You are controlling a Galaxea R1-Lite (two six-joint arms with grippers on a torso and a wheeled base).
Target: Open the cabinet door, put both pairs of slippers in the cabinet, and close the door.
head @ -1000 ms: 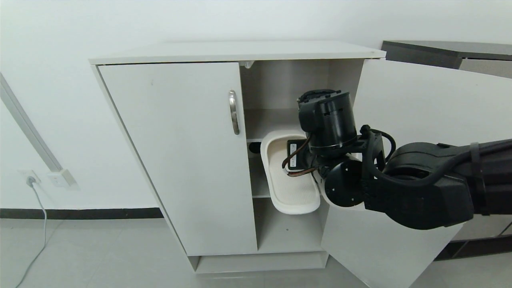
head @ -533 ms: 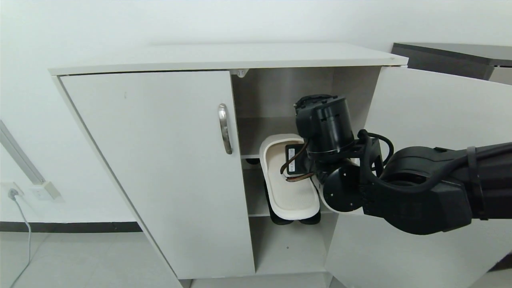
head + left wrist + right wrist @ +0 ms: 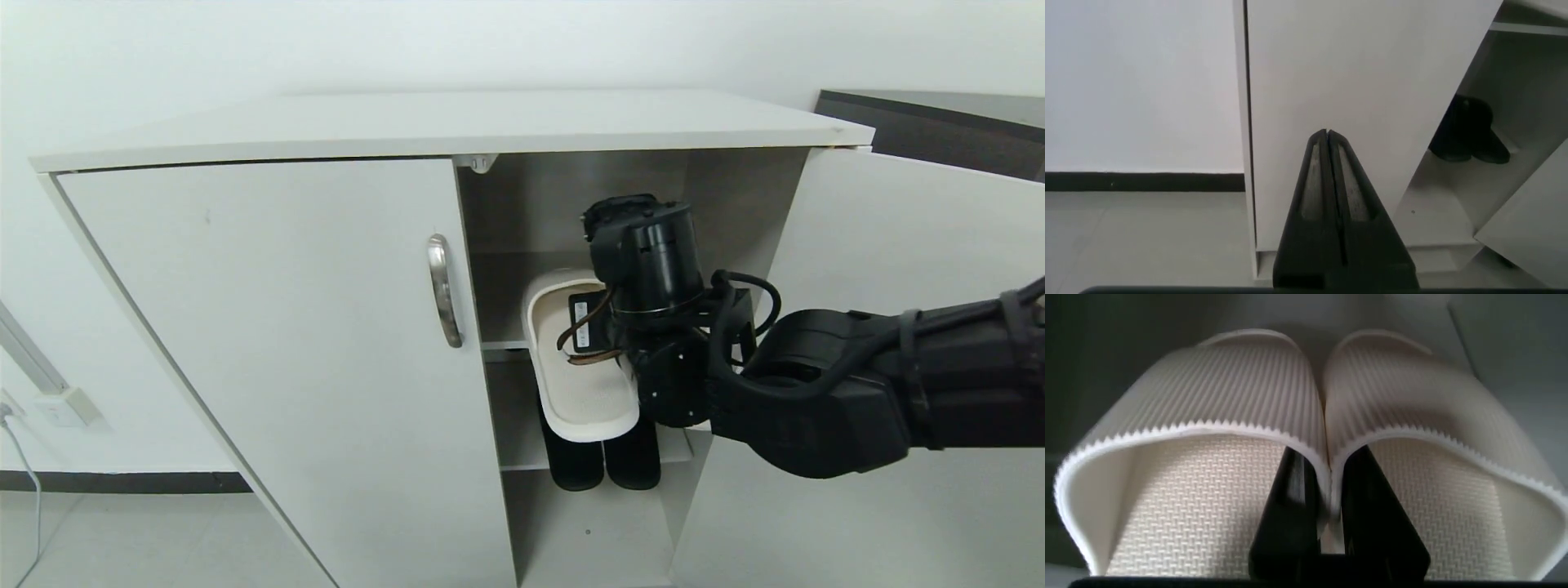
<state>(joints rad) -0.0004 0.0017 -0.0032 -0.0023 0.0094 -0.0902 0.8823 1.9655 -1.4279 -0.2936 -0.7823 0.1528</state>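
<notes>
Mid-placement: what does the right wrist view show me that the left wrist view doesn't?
Right wrist: the right gripper shut on the adjoining inner edges of the white slippers, uppers facing the camera. Left wrist: the shut left gripper before the closed door, and the black slippers on a shelf. Both: the cabinet's interior.

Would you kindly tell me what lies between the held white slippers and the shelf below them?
In the head view, the black slippers rest on that shelf, beneath the white slippers.
</notes>
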